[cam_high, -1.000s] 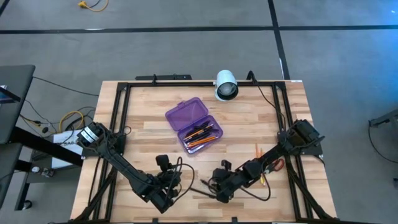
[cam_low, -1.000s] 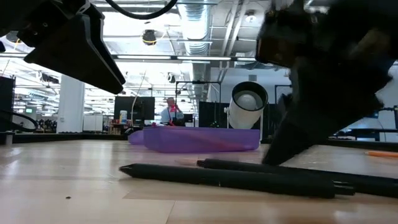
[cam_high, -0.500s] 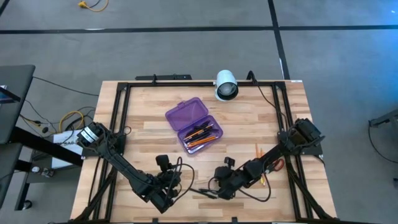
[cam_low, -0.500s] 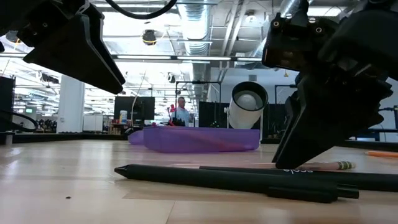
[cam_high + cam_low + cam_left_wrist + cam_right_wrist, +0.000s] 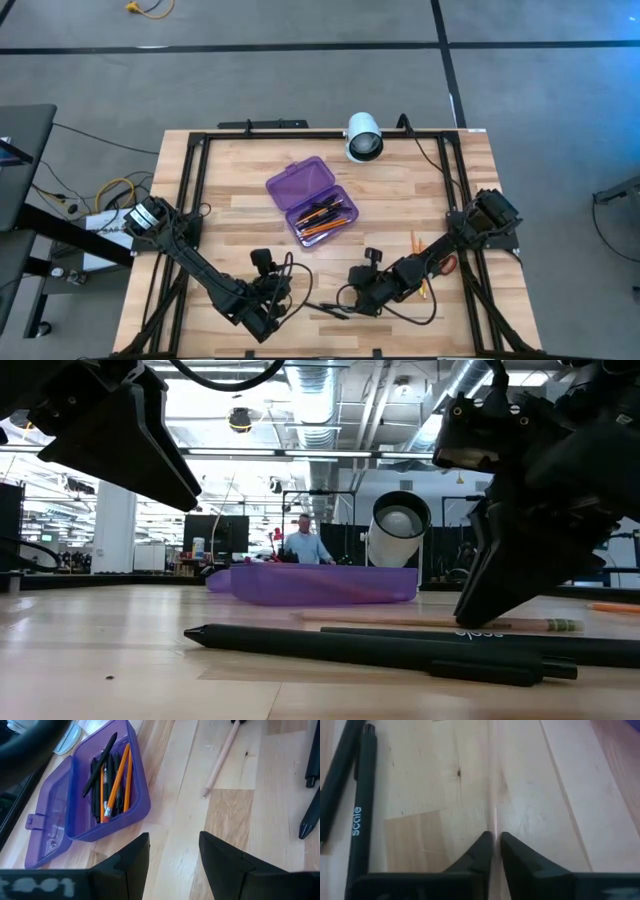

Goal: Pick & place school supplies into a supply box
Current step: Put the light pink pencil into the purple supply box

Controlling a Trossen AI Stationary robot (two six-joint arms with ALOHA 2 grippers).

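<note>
The purple supply box (image 5: 312, 200) lies open in the middle of the table, with black pens and orange pencils (image 5: 110, 780) inside. Two black pens (image 5: 370, 648) and a wood-coloured pencil (image 5: 400, 621) lie on the table near its front edge. My right gripper (image 5: 496, 837) points steeply down beside the pens, and its fingers are closed to a slit. The pencil runs into the slit. Orange-handled scissors (image 5: 446, 265) and an orange pencil (image 5: 415, 245) lie to the right. My left gripper (image 5: 172, 840) hangs open above the table's near left. My right gripper (image 5: 478, 615) comes down from above at a slant, fingertips at table level on either side of the pencil and behind the lettered pen (image 5: 360, 810). The finger hides the spot, so I cannot tell whether it touches the pencil.
A white cylindrical camera (image 5: 363, 137) stands at the far edge behind the box. A black frame (image 5: 195, 200) runs around the tabletop. Cables trail from both arms near the front edge. A person stands in the room beyond the table.
My right gripper has moved a little toward the table's right edge and tipped more steeply downward. The nearest black pen has shifted slightly on the table. The pencil at the gripper has come into sight. My left arm has kept still.
</note>
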